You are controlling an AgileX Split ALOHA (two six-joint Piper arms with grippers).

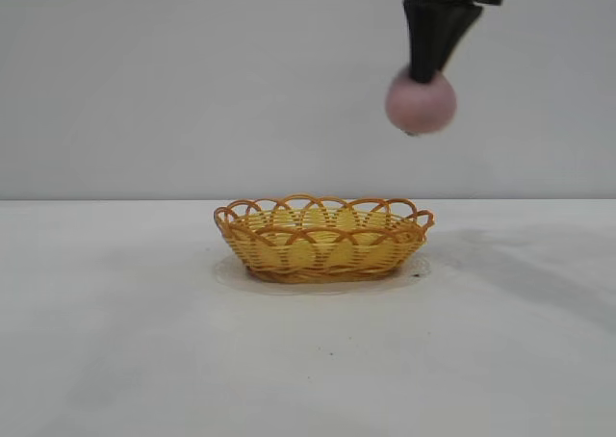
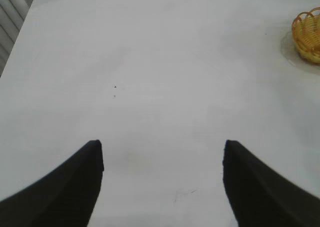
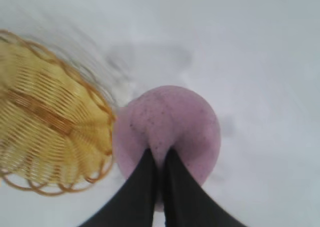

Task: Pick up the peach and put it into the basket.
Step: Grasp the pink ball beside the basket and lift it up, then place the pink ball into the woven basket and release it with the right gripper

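The pink peach hangs high in the air, pinched by my right gripper, which is shut on its top. It is above and to the right of the basket, a yellow wicker basket with an orange looped rim that stands on the white table. In the right wrist view the peach sits beyond the black fingers, with the basket beside it below. My left gripper is open and empty over bare table; the basket shows far off at that view's edge.
The white table spreads around the basket, with a plain grey wall behind. A faint round mark lies under the basket.
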